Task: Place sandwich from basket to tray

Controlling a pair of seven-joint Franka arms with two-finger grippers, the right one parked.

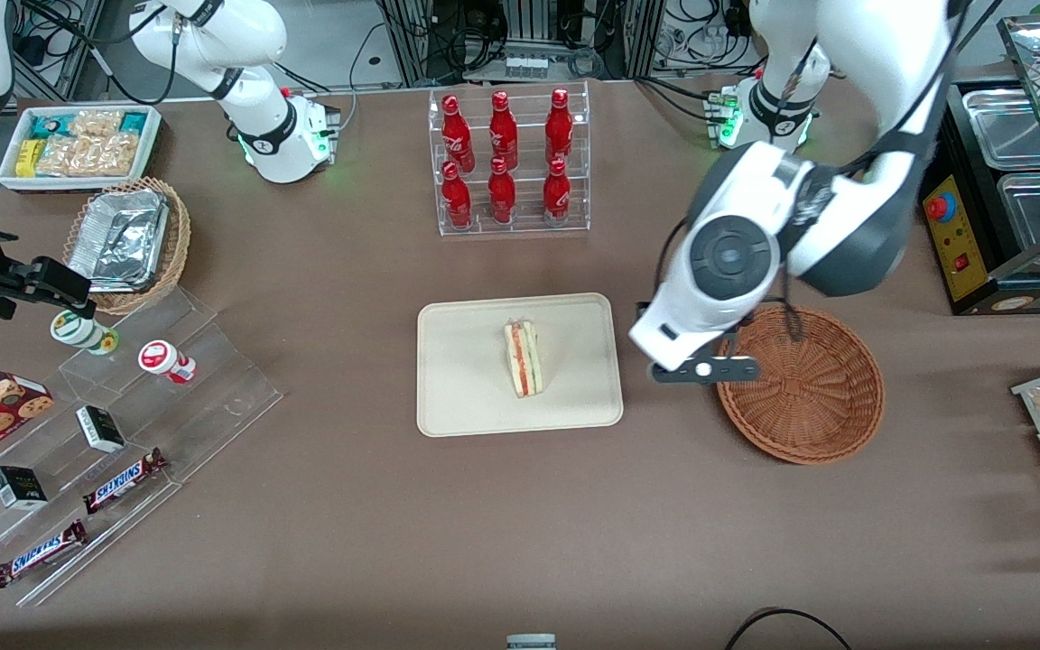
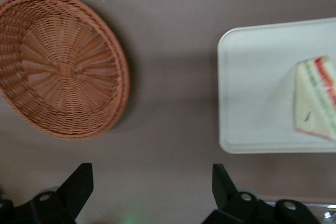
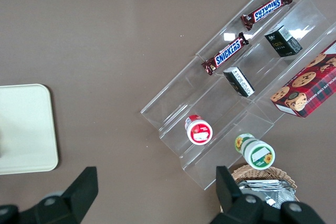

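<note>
The sandwich (image 1: 524,358) (image 2: 317,98), a pale wedge with pink-red and green layers, lies on the beige tray (image 1: 466,397) (image 2: 252,87) in the middle of the table. The reddish-brown woven basket (image 1: 800,384) (image 2: 60,64) sits beside the tray, toward the working arm's end, with nothing in it. My gripper (image 1: 705,368) (image 2: 152,187) hangs above the bare table between tray and basket. It is open, its black fingers (image 2: 79,184) spread wide with only tabletop showing between them.
A clear rack of red bottles (image 1: 509,162) stands farther from the front camera than the tray. Toward the parked arm's end are a stepped acrylic shelf of snacks (image 1: 114,424), a tan basket of foil containers (image 1: 127,239) and a white snack bin (image 1: 78,144). A food warmer (image 1: 1016,199) stands at the working arm's end.
</note>
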